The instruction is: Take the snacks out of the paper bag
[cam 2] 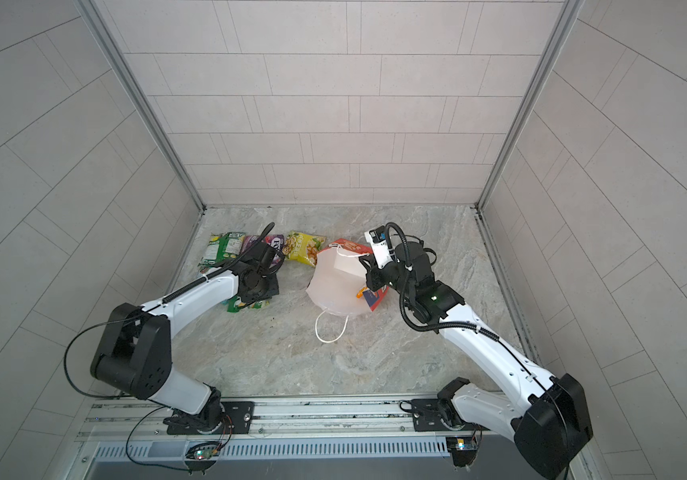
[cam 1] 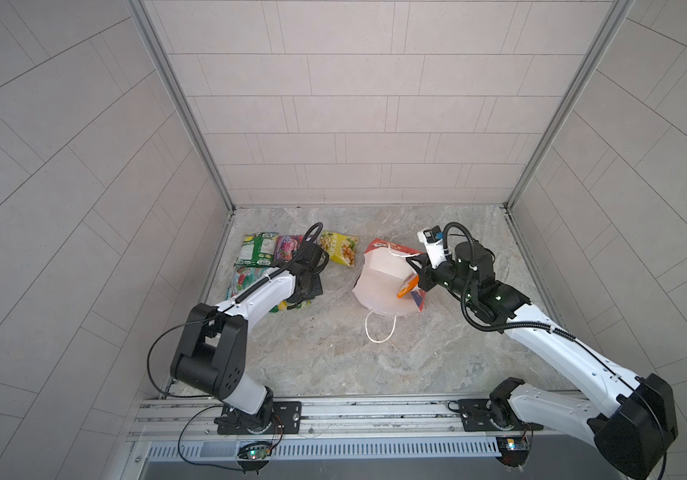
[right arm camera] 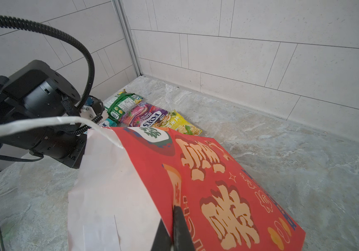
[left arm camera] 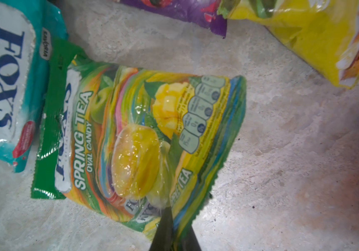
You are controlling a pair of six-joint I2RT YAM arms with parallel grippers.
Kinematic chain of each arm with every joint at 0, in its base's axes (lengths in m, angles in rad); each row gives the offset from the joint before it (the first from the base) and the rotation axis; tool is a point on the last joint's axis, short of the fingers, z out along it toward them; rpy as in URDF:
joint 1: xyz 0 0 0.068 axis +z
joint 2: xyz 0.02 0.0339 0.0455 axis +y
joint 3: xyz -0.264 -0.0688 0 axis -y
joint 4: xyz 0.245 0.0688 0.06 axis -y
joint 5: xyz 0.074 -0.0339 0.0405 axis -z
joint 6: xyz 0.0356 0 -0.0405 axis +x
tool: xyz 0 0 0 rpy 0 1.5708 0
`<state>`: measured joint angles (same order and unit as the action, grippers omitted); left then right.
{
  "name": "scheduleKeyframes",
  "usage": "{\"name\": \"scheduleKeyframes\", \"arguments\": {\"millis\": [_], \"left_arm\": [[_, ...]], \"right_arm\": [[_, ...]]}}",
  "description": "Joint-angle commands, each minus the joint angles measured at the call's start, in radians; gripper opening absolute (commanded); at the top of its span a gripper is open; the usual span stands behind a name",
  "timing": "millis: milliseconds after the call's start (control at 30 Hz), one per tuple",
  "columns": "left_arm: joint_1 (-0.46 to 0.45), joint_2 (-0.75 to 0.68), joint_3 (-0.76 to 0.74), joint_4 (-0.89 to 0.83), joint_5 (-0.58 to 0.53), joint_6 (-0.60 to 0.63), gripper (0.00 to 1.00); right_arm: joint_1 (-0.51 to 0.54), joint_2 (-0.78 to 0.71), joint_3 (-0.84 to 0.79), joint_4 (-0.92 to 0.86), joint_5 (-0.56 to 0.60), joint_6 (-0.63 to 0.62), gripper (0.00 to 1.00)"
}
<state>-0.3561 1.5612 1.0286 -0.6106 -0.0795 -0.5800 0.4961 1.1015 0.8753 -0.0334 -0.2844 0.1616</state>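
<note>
Gripping red, gold-lettered paper bag [right arm camera: 217, 184] — right fingers [right arm camera: 177, 217], left fingers [left arm camera: 166, 223] clamped on glossy yellow-green packet [left arm camera: 130, 141]

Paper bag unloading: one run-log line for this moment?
left gripper: shut on yellow-green packet, lying on table | right gripper: shut on paper bag rim | orange packet: inside bag | phase: unloading unfinished

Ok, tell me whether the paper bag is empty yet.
Not empty: an orange packet shows inside the paper bag's white mouth, beside the right gripper pinching its rim.

Even bright light; glare on yellow-green packet [left arm camera: 130, 156].
</note>
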Motion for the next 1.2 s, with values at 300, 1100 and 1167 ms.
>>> {"name": "scheduleKeyframes", "arguments": {"millis": [300,1100,1167], "left_arm": [[-0.012,0.127,0.106,-0.017,-0.093,0.196,0.05],[-0.030,0.137,0.039,0.045,-0.114,0.193,0.06],[-0.030,0.155,0.061,0.054,-0.107,0.180,0.07]], "right_arm": [[-0.011,0.001,0.010,0.006,-0.001,0.004,0.00],[-0.018,0.014,0.007,0.015,-0.010,0.009,0.00],[-0.018,0.012,0.007,0.013,-0.010,0.007,0.00]]}}
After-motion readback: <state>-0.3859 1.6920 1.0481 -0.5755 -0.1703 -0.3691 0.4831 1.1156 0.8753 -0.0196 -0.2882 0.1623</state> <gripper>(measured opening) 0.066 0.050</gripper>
